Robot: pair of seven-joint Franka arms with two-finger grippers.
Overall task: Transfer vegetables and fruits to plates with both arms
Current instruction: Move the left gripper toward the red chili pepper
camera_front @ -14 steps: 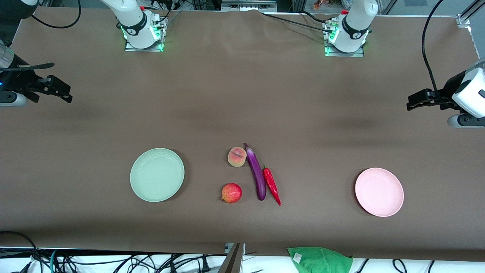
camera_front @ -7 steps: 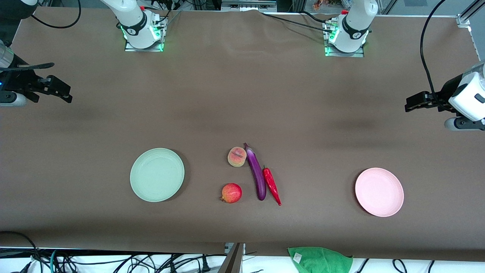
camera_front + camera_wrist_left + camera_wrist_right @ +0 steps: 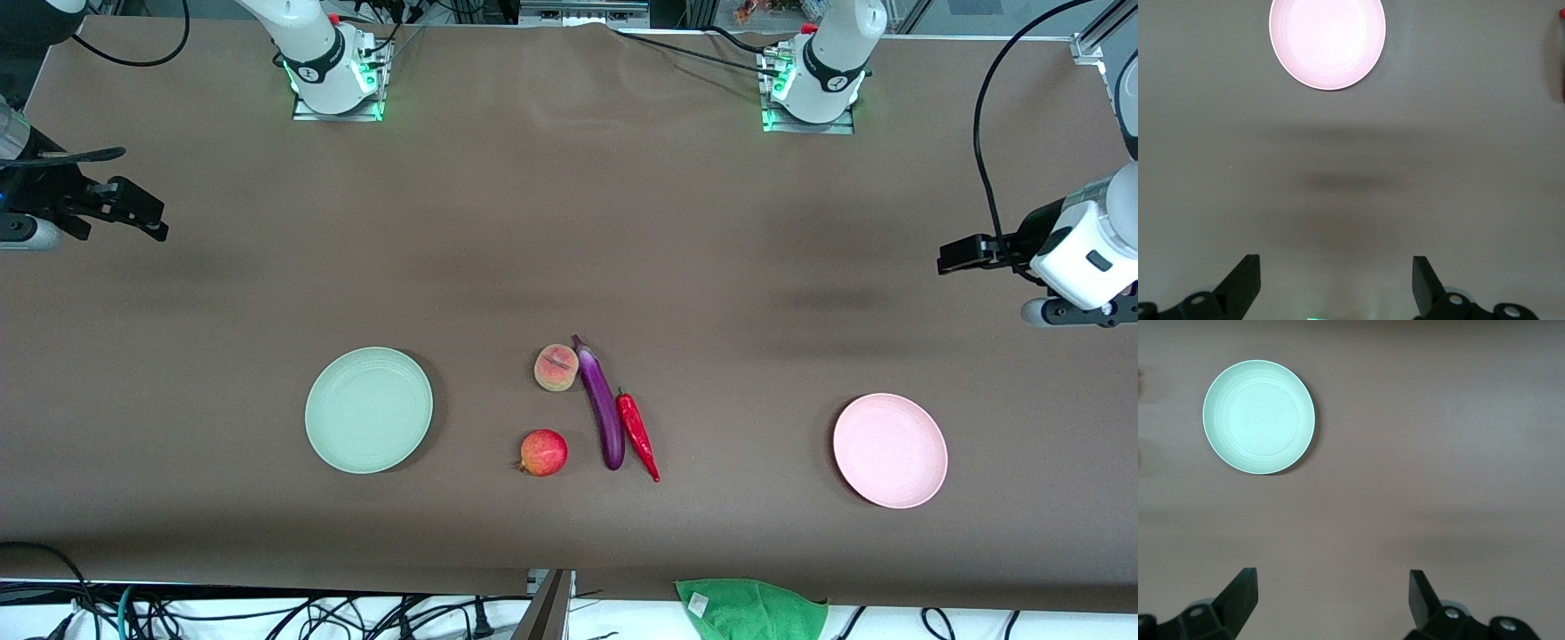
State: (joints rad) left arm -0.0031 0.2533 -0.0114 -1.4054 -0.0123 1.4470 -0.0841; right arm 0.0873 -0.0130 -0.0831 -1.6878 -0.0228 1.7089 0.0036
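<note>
The peach (image 3: 556,367), eggplant (image 3: 601,403), chili pepper (image 3: 637,433) and pomegranate (image 3: 543,452) lie mid-desk (image 3: 569,222), between the mint plate (image 3: 368,410) and pink plate (image 3: 890,451). No writing is legible. The left gripper (image 3: 949,257) and right gripper (image 3: 153,219) hang released over the desk's ends.

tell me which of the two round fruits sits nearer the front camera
The pomegranate: red, with a small crown, lying apart from the rest. The pinkish-yellow peach lies farther from the camera, right beside the eggplant's stem end.
</note>
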